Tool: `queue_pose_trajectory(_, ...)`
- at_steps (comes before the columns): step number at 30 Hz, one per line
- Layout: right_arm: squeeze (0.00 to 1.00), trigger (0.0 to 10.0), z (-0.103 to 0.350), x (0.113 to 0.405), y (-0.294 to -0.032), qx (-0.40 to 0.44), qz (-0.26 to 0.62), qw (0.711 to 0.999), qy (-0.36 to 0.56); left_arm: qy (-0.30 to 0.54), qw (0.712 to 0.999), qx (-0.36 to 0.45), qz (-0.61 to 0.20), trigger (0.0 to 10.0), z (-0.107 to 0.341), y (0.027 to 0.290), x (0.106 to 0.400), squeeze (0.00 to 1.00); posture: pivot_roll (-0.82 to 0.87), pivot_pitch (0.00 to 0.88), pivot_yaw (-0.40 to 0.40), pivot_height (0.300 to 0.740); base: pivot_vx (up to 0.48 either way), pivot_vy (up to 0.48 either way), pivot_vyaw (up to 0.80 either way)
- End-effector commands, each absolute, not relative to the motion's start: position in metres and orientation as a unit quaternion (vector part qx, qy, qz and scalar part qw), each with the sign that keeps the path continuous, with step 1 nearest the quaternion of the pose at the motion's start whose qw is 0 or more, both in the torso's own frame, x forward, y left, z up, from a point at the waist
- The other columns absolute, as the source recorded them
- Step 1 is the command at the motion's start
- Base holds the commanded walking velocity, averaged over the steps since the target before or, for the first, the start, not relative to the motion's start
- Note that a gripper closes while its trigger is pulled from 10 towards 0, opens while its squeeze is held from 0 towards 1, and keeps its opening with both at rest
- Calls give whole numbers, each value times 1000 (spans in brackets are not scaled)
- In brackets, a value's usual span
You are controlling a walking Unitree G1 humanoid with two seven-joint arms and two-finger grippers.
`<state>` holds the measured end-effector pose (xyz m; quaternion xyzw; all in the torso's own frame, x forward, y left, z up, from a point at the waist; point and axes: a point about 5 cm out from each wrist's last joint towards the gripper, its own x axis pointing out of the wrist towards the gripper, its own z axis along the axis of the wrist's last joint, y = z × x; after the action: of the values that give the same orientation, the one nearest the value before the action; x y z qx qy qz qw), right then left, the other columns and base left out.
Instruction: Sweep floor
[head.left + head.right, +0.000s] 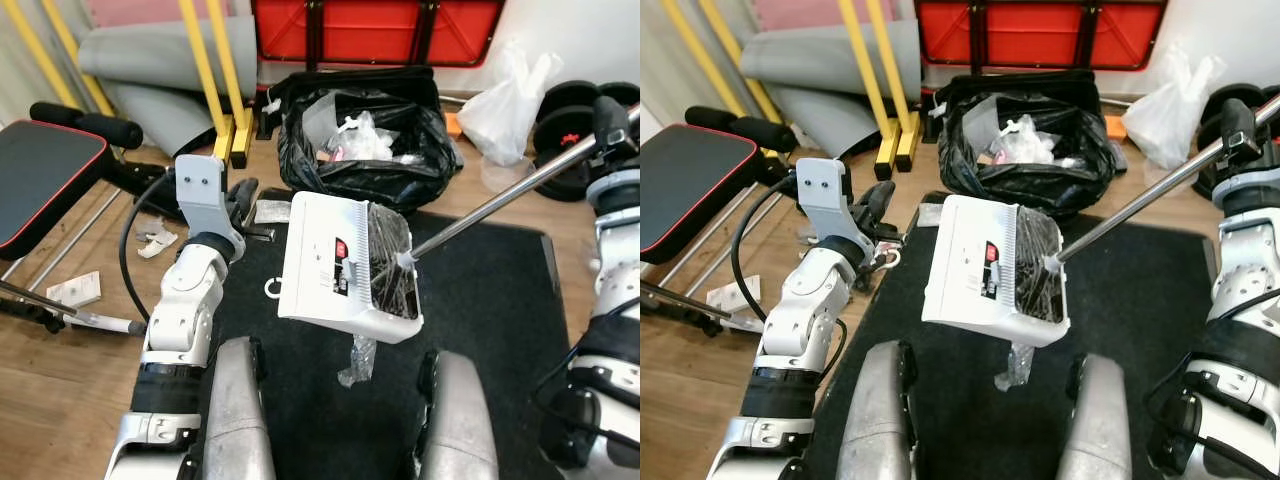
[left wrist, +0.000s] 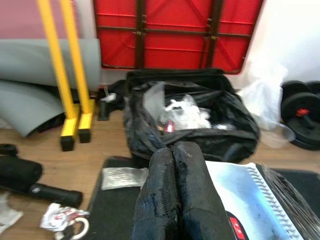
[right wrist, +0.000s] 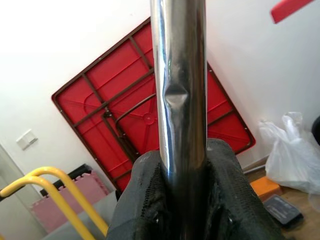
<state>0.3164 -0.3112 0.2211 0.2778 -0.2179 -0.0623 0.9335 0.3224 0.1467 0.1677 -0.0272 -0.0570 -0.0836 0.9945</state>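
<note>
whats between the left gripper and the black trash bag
In the left wrist view, a flat silvery wrapper lies on the mat edge between the left gripper and the trash bag; otherwise bare wood floor.

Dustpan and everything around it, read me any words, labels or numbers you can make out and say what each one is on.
No text can be read here.
Dustpan: a red and black sticker with print too small and blurred to read.
Paper on the floor by the bench: any print is too small to tell.
Wrapper on the floor: red marks, blurred, unreadable.
</note>
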Motion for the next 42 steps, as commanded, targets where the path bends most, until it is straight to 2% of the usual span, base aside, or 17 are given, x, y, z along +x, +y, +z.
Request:
queue_pose_trajectory(1, 0, 10000, 235, 315, -313, 284, -56, 925, -248, -50, 996, -24, -66, 10000, 162, 149, 322, 0, 21, 0, -33, 530, 0, 0, 0)
queue_pose_trajectory(12, 0, 10000, 237, 317, -310, 283, -51, 925, -248, -48, 997, -28, -61, 10000, 160, 150, 323, 0, 20, 0, -37, 570, 0, 0, 0)
queue_pose_trajectory(16, 0, 10000, 236, 318, -308, 284, -48, 926, -245, -56, 996, -18, -62, 10000, 160, 148, 322, 0, 19, 0, -39, 585, -453, 0, 0)
queue_pose_trajectory(42, 0, 10000, 232, 321, -296, 288, -36, 928, -236, -53, 995, -9, -87, 10000, 156, 140, 322, 0, 11, 0, -36, 665, 0, 0, 0)
